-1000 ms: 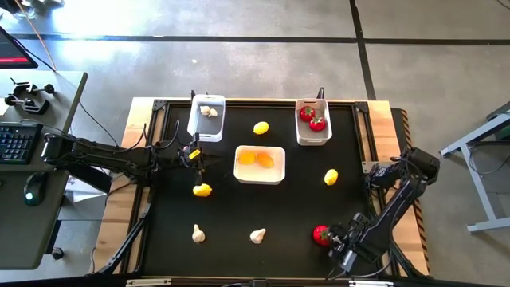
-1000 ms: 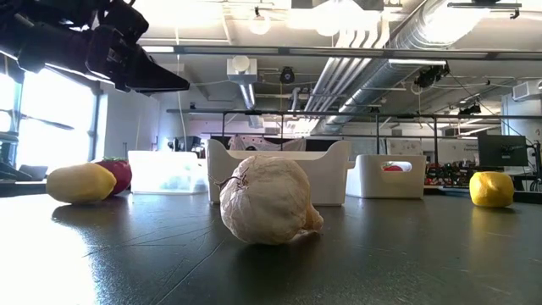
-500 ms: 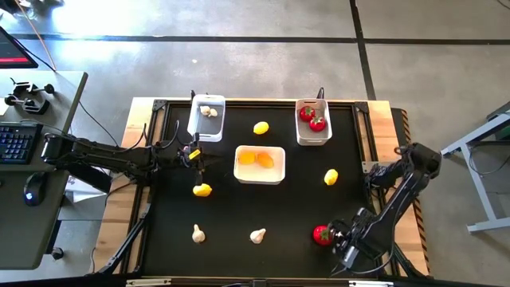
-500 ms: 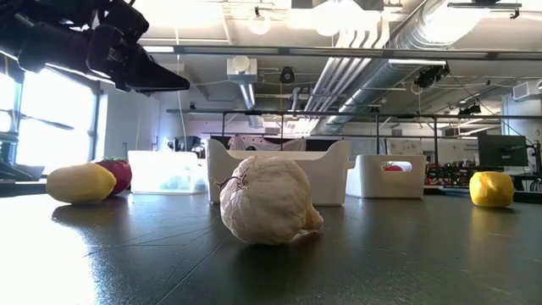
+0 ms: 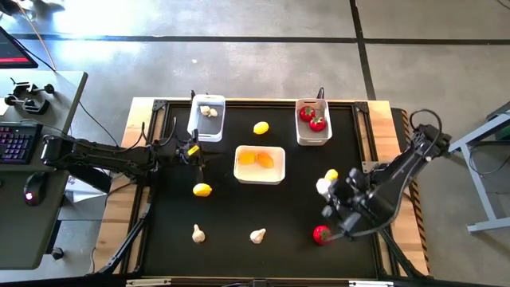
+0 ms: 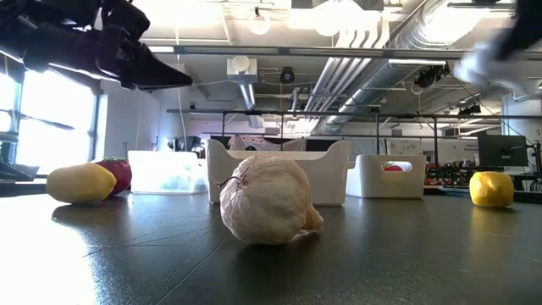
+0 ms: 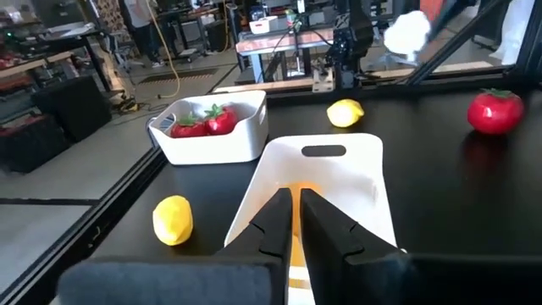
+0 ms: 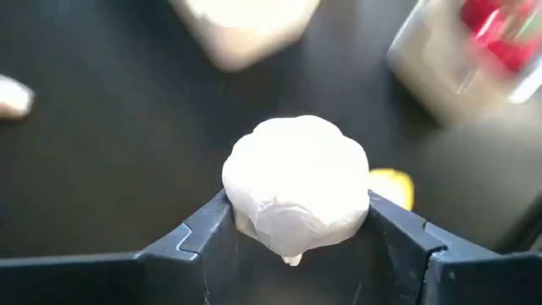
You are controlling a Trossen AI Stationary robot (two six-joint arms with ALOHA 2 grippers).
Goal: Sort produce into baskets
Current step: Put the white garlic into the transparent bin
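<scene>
High view looks straight down on the whole table (image 5: 263, 199); low view sits at table-top level, facing the room. Both wrist views look close past their own gripper, sharing the wide basket (image 7: 330, 182) with the high view.

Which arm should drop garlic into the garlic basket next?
Right. The right hand is shut on a garlic bulb above the table. The left hand, shut and holding nothing, hangs nearer the garlic basket.

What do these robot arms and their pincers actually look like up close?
Both are slim, dark, jointed arms. The left gripper ends in two flat, tapering black fingers. The right gripper has dark grey angular fingers with stepped edges. A black cable loops off the right arm.
</scene>
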